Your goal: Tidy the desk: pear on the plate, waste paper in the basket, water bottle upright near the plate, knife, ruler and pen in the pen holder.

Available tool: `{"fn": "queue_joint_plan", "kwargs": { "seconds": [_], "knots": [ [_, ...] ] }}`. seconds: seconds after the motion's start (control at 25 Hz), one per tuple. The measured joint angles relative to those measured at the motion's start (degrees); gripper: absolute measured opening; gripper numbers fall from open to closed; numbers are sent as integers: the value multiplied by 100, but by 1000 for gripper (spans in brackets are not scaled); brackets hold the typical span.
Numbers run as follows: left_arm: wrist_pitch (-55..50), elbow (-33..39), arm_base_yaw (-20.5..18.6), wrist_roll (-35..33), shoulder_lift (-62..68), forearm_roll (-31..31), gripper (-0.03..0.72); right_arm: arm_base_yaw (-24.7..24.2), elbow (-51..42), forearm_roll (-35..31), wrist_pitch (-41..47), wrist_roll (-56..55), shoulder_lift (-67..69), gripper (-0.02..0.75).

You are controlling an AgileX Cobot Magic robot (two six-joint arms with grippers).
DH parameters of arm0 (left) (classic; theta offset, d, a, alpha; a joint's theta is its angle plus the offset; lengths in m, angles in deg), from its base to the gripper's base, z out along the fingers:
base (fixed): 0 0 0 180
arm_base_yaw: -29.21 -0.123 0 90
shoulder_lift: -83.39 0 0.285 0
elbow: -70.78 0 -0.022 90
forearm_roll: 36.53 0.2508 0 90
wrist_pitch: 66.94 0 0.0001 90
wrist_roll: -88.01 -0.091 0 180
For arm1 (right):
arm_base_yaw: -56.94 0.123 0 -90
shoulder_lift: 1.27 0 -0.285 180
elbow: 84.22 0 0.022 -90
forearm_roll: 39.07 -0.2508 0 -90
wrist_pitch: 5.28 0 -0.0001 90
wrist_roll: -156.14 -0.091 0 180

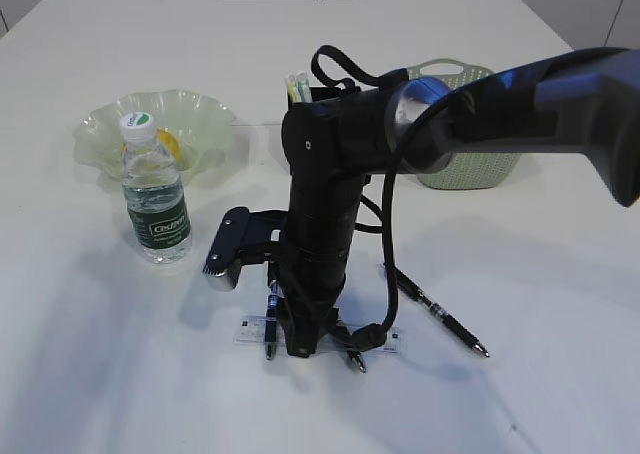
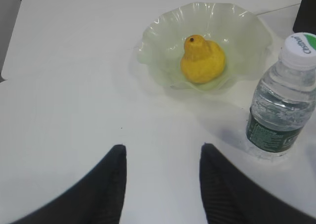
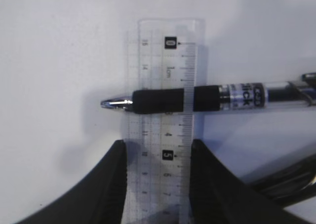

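The yellow pear (image 2: 202, 61) sits in the pale green plate (image 2: 158, 31), partly behind the bottle in the exterior view. Beside the plate (image 1: 205, 119) the water bottle (image 1: 156, 199) stands upright. My left gripper (image 2: 163, 147) hangs open over bare desk, short of the plate. My right gripper (image 3: 158, 145) points straight down at the desk's front, its fingers pressed against both long edges of the clear ruler (image 3: 165, 86). A pen (image 3: 197, 98) with a black grip crosses the ruler just beyond the fingertips. The black pen holder (image 1: 325, 96) is mostly hidden behind the right arm. Knife and waste paper are out of view.
A second, black pen (image 1: 440, 319) lies on the desk (image 1: 560, 304) right of the right arm. The sage-green basket (image 1: 470, 169) stands at the back right, partly behind the arm. Something pale yellow (image 1: 297, 86) sticks out of the holder.
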Motion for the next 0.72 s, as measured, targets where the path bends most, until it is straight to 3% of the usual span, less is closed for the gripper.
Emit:
{"fn": "queue_joint_plan", "kwargs": {
  "seconds": [0.72],
  "knots": [
    [0, 0, 0, 0, 0, 0, 341, 0, 399, 168, 453, -36, 29, 276]
  ]
}}
